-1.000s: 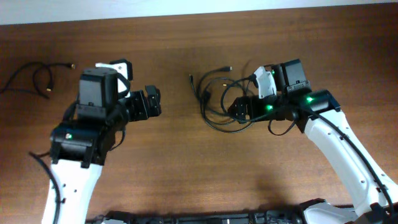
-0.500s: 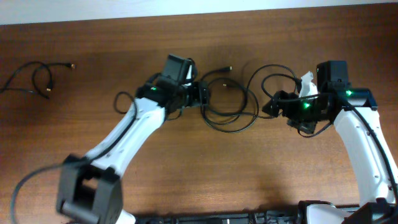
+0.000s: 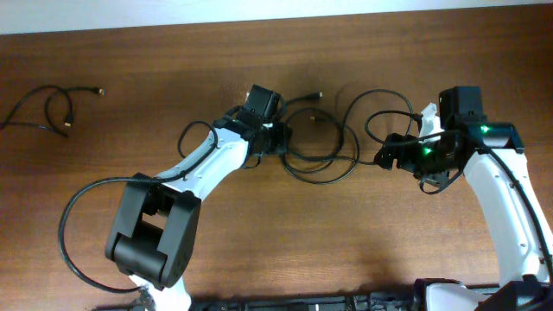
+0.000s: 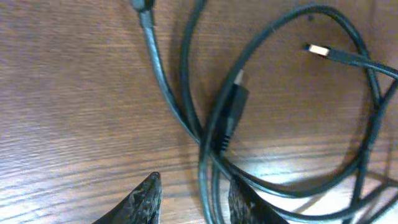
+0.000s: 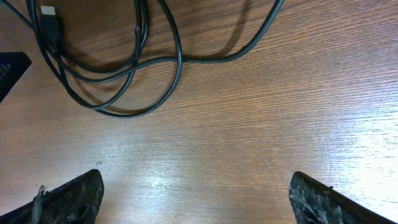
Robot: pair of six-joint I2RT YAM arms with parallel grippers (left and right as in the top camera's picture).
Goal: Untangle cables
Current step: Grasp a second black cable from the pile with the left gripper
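**Left tool straddles two strands of the bundle**

We see the cables (image 3: 321,158) looped together on the worktop (image 3: 346,246), between the two arms. Our left tool (image 4: 194,186) stands partly open with two strands running between its fingers, not clamped. Our right tool (image 5: 198,202) gapes wide over bare wood beside the loops, holding nothing.

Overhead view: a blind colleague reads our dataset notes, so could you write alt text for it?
A tangled bundle of thin black cables lies on a brown wooden table, with the left gripper at its left edge and the open right gripper near its right side. A separate thin black cable lies at the far left.
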